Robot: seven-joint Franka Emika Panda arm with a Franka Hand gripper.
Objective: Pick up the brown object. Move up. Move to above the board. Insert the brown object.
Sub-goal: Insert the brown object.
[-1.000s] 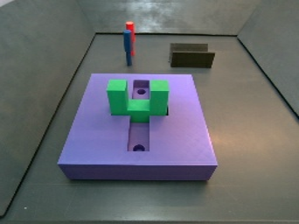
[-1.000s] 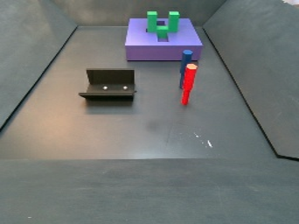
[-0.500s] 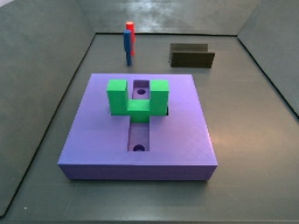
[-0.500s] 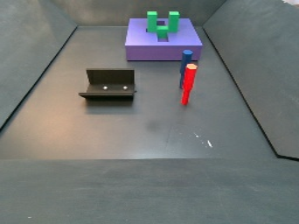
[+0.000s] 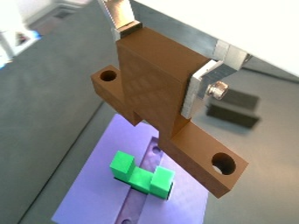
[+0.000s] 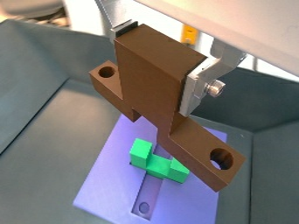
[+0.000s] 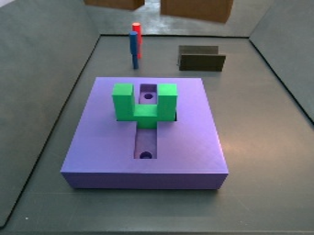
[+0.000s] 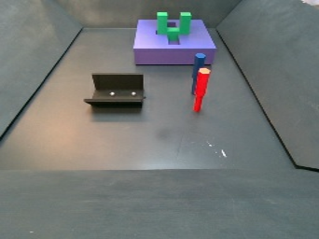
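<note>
Brown object (image 5: 163, 105) clamped between the gripper (image 5: 158, 66) fingers, silver plates pressed on both flat sides of its tall middle part in both wrist views; also seen at (image 6: 158, 96). Gripper (image 6: 163, 61) closed on it, held high in the air above the board (image 5: 100, 171). Piece has a bar across its lower end with round holes at both ends, so not a plain bar. In a side view only brown bits show at the top edge (image 7: 196, 7), well above the floor; gripper body is out of frame there.

Board (image 7: 145, 133) lies flat on the dark floor, lavender, long slot down its middle, green U-shaped block (image 7: 145, 103) straddling the slot toward the far end. Slot stretch nearer the camera in that view is uncovered, round hole in it. Board top otherwise bare. In both wrist views the board sits below the held piece, slot and green block (image 6: 158, 164) partly hidden behind the brown bar in the second.

Red and blue pegs (image 7: 136, 44) upright on the floor beyond the board, apart from it. Fixture (image 7: 201, 59) on the floor to the side of the pegs, also clear of the board. In a side view, pegs stand between board (image 8: 174, 47) and open floor, fixture (image 8: 117, 91) well apart. Walls ring the floor.
</note>
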